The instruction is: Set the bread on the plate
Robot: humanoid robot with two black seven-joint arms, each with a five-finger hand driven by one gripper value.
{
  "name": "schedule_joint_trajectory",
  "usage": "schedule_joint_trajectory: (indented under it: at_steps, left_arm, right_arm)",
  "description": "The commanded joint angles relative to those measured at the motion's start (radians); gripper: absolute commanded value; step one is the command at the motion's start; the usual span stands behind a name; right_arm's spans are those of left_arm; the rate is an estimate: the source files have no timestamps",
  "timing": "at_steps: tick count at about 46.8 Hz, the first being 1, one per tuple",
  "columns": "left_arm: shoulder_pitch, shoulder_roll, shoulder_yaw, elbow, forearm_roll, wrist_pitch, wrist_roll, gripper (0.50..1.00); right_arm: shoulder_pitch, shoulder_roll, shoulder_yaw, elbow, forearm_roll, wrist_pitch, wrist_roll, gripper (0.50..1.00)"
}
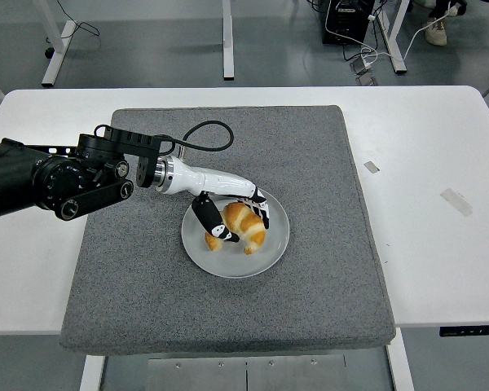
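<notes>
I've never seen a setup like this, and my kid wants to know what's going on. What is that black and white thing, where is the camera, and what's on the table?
This is one picture, taken from a camera high on the robot itself, looking forward and down over its white table. The black arm coming in from the left ends in a white forearm and a five-fingered left robot hand. The robot's other arm is out of view. A grey mat covers the middle of the table, and a round pale plate sits on the mat. The robot hand is closed around a golden croissant-shaped bread, which is down over the plate; whether it already rests there is hard to tell. Two small bits of tape lie on the table's right.
</notes>
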Motion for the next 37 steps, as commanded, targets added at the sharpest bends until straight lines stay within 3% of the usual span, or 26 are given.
schedule_joint_trajectory:
  at_steps: [1,9,14,22,37]
  left_arm:
    - [0.001,0.0,0.001,0.002,0.0,0.001,0.0,0.605]
    - [0.002,0.001,0.0,0.005,0.0,0.001,0.0,0.62]
    - [0.004,0.001,0.0,0.011,-0.001,0.002,0.0,0.658]
    - [0.008,0.0,-0.002,0.015,-0.001,0.026,0.0,0.795]
    - [0.024,0.0,-0.009,0.015,-0.008,0.052,0.0,0.94]
  right_arm:
    - [0.0,0.0,0.0,0.0,0.0,0.0,0.0,1.0]
    - [0.0,0.0,0.0,0.0,0.0,0.0,0.0,1.0]
    - [0.0,0.0,0.0,0.0,0.0,0.0,0.0,1.0]
    - [0.0,0.0,0.0,0.0,0.0,0.0,0.0,1.0]
    - [0.0,0.0,0.0,0.0,0.0,0.0,0.0,1.0]
